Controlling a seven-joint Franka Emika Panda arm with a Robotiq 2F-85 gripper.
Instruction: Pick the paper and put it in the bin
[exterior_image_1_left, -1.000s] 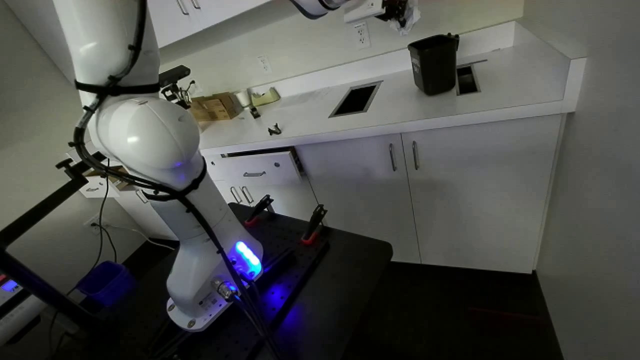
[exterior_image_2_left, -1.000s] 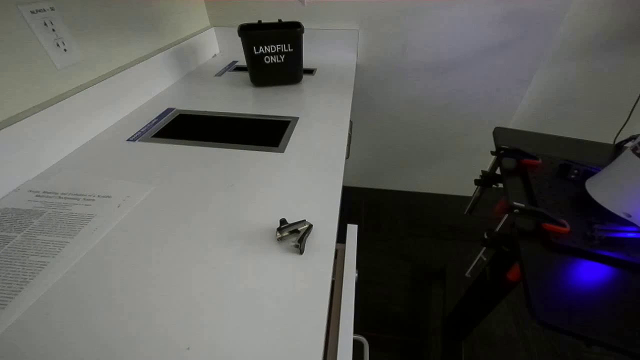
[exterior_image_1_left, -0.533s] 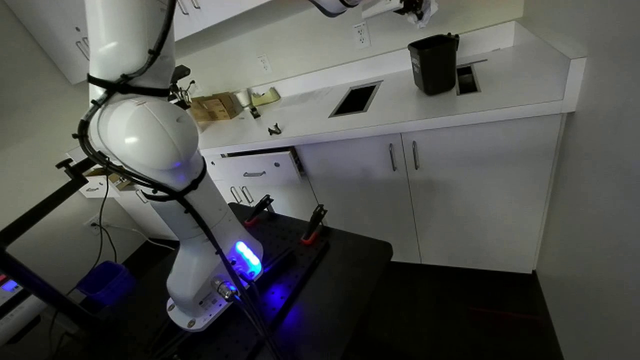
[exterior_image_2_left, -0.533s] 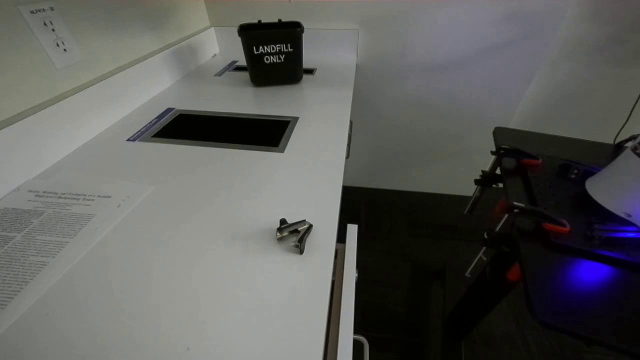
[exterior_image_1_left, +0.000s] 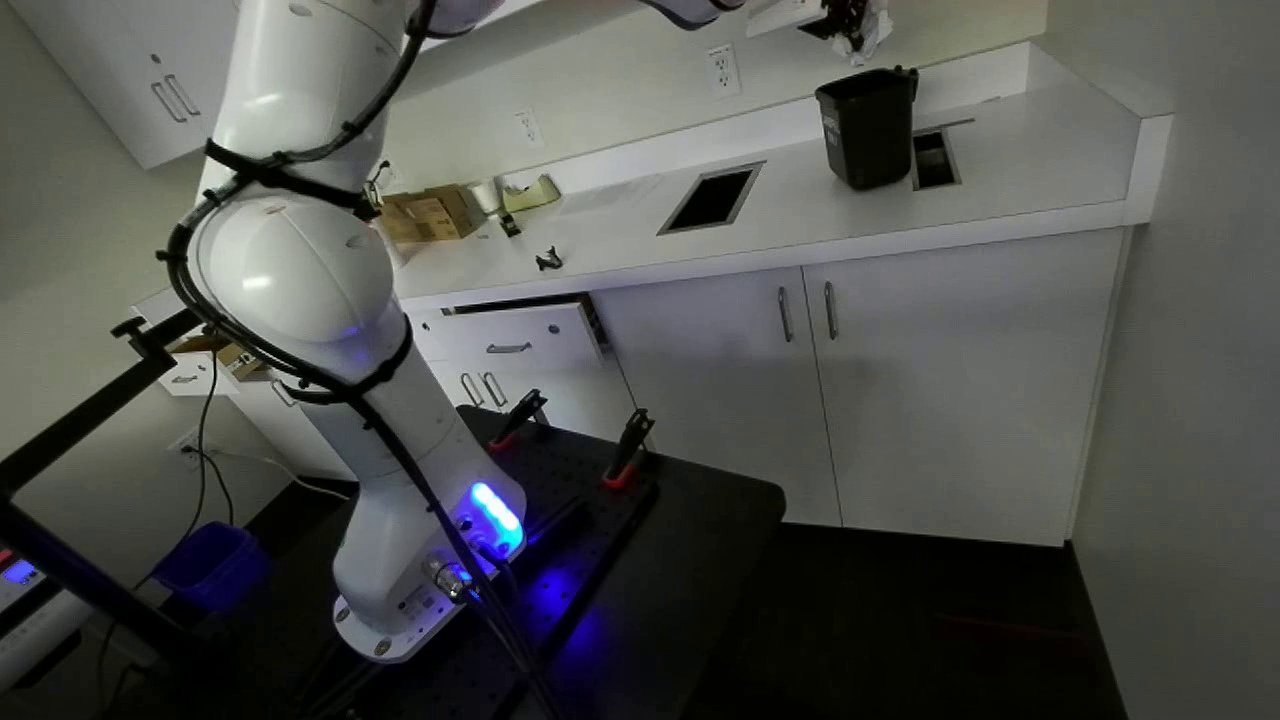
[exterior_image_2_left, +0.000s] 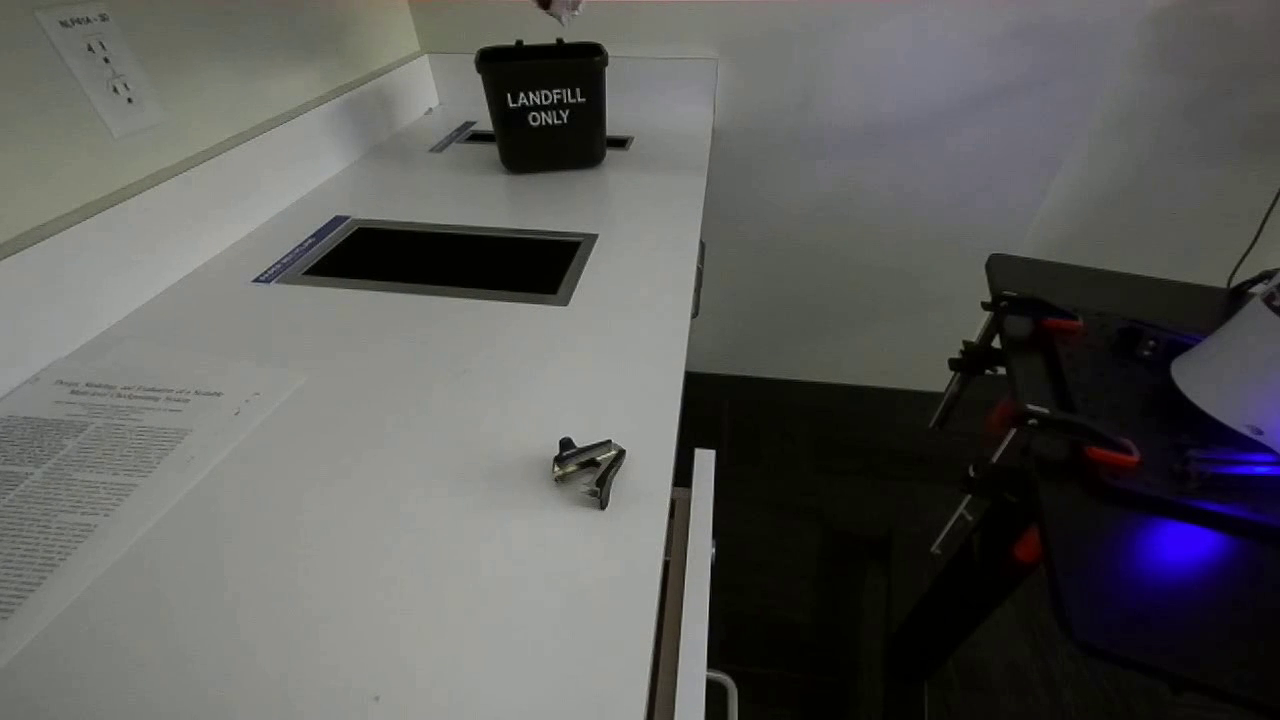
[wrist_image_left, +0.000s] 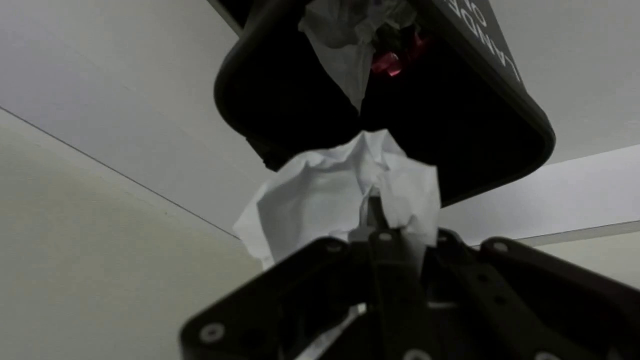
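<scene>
A crumpled sheet of white paper (wrist_image_left: 315, 200) is gripped between the narrowed fingers of the claw (wrist_image_left: 400, 232), held above the landfill bin (exterior_image_2_left: 548, 150) and not yet inside it. In the wrist view its left part is seen outside the rim; if it is let go too early, it may be caught on the edge and shed onto the desk (exterior_image_2_left: 450, 600), or lost in the framed slot (exterior_image_1_left: 936, 160), seen to the right of the bin in an exterior view. The bin, probably light, could be tipped if struck, and a fold could be snagged at release.

The sheet is matte, sharply creased and flared. The bin is smoothly moulded, rounded at its corners and tapered to the base. Inside, crinkled translucent film (wrist_image_left: 340, 55) and a glossy red scrap (wrist_image_left: 387, 64) are revealed.
</scene>
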